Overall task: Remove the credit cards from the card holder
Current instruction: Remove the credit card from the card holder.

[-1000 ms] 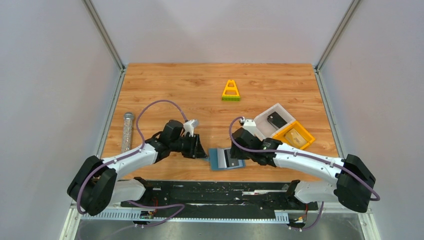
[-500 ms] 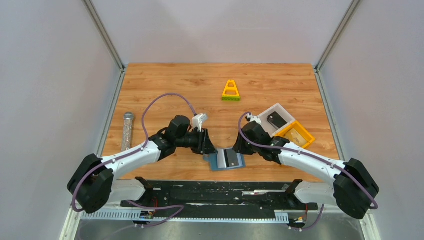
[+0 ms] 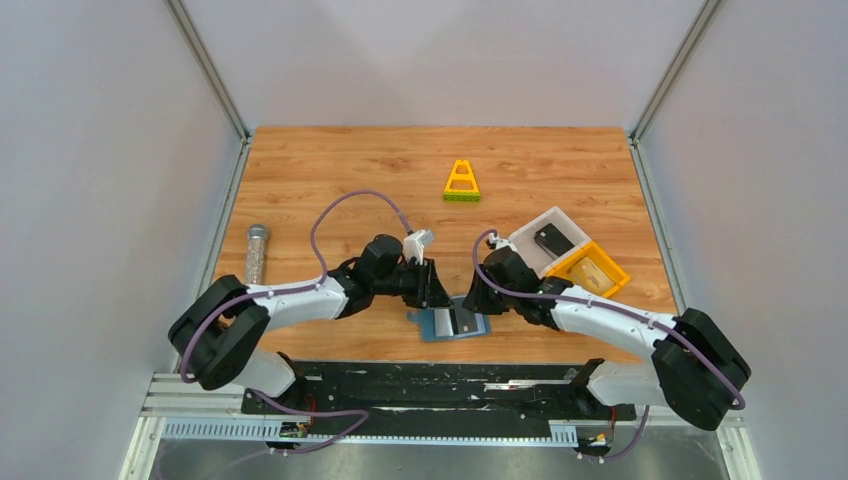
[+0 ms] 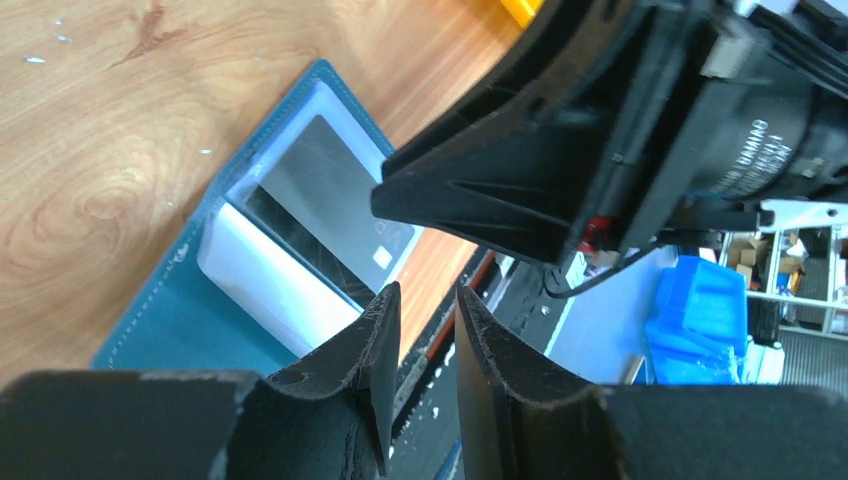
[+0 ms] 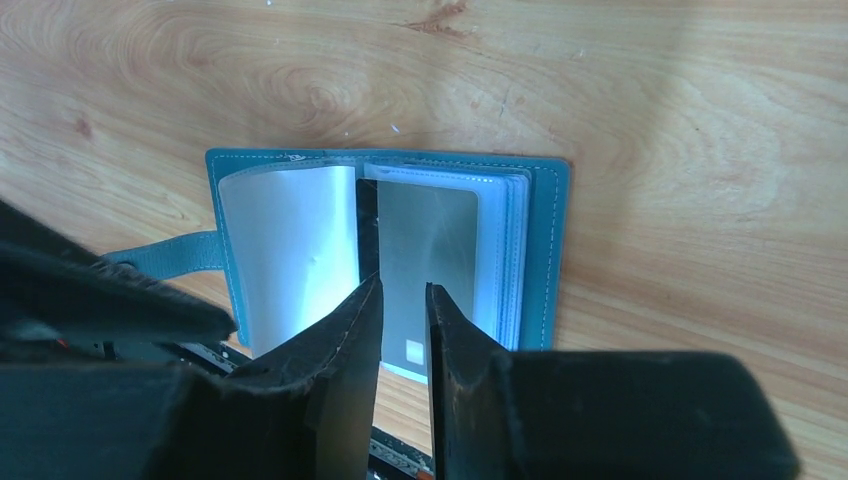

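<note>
Top view: the card holder (image 3: 440,326) lies open and flat on the table (image 3: 320,170), midway along the near edge. A dark credit card (image 3: 464,318) shows on its right panel. The left gripper (image 3: 432,288) sits just at the holder's far left corner, and the right gripper (image 3: 478,300) at its far right corner. A white bin (image 3: 528,232) and a yellow bin (image 3: 612,268) stand side by side near the right edge. A yellow triangular toy (image 3: 461,182) is toward the far edge. A silver microphone (image 3: 255,252) lies along the left edge.

Left wrist view: the left gripper (image 4: 422,340) hangs over the holder's (image 4: 180,320) far edge. Its jaws are parted by a narrow gap, with nothing between them. The card (image 4: 330,195) sits under a clear sleeve. The right gripper's black body fills the upper right.

Right wrist view: the right gripper (image 5: 403,330) is directly above the grey card (image 5: 425,240), whose near end juts past the holder's (image 5: 545,260) edge. Its jaws stand slightly apart, and the card shows through the gap. I cannot tell whether the fingertips (image 5: 355,325) touch it. A clear sleeve (image 5: 290,250) lies folded to the left, and the tab (image 5: 165,255) sticks out on that side.
</note>
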